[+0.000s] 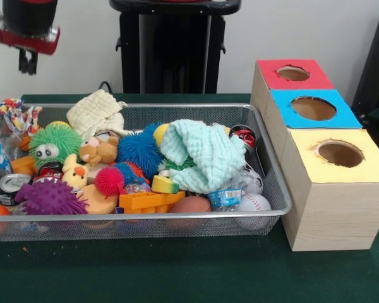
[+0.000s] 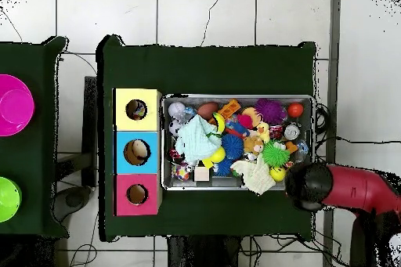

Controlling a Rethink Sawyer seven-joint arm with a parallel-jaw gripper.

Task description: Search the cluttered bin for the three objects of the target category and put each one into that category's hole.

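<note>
Nearest the front camera, the bin [image 1: 265,218] fills the lower left and middle of the frame, the yellow-topped hole [image 1: 340,153] at right. The mint-green cloth [image 1: 202,154] is heaped in the bin's right half; the cream cloth [image 1: 99,112] drapes its back rim. My gripper [image 1: 28,63] hangs upper left, above the clutter; it is closed.

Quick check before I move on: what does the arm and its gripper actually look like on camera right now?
In the front view the arm's end is a black cylinder with a red band round its lower edge, and the gripper shows as small dark prongs beneath it. From overhead, the arm is a glossy red link ending in a rounded black housing. No cables are discernible on the arm itself.
</note>
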